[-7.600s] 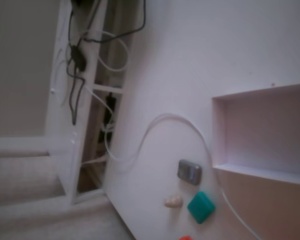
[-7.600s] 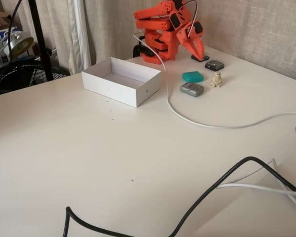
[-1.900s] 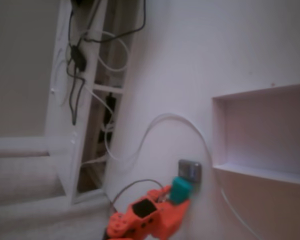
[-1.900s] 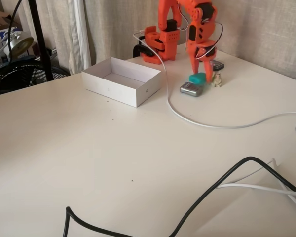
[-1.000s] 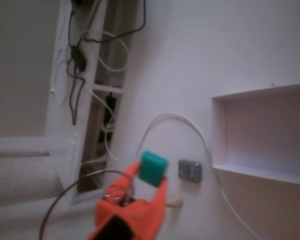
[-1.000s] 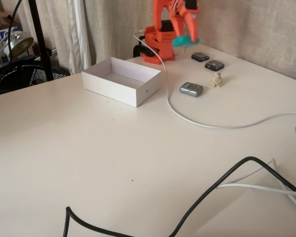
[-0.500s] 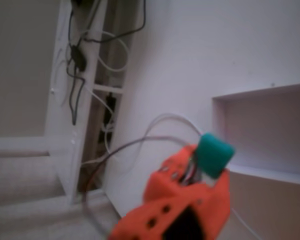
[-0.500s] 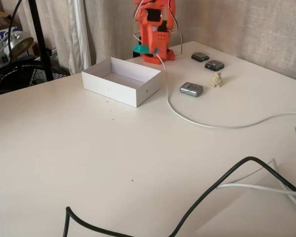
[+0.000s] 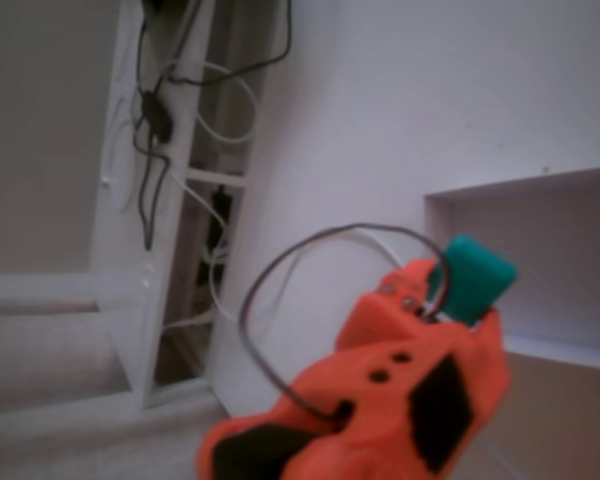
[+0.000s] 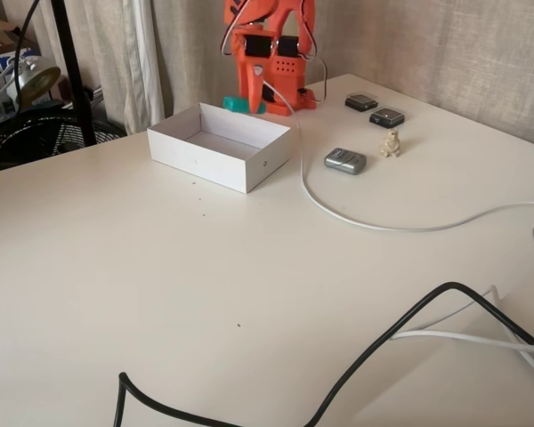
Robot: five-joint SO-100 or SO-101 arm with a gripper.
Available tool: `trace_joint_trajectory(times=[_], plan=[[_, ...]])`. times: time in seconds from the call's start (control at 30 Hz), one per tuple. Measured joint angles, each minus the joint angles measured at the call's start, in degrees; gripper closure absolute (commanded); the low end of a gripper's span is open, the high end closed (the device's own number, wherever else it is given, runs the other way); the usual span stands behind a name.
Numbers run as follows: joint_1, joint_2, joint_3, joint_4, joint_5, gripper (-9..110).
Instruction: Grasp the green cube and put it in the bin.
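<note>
Orange tool (image 10: 241, 104) grips one green cube (image 9: 474, 279) above one bin's (image 10: 215, 158) far rim.

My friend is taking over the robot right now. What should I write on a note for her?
Gripper: shut on the green cube, held up in the air.
Green cube: off the table, at the far rim of the bin, seen in a fixed view at.
Bin: the floor that shows is bare.
Done: cube picked up and carried to the bin's edge.
Left: move it over the bin's middle, open the fingers, pull the arm back.
Nearby, untouched: grey object, cream lump, white cable.
</note>
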Motion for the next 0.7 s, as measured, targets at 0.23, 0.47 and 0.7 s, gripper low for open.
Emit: trace_joint_trajectory(times=[0.23, 0.47, 0.7], plan=[[1.1, -3.2, 1.5, -4.6, 0.0, 105], [2.1, -6.5, 1.5, -7.6, 0.0, 86], [1.9, -6.9, 3.1, -9.6, -0.1, 77]])
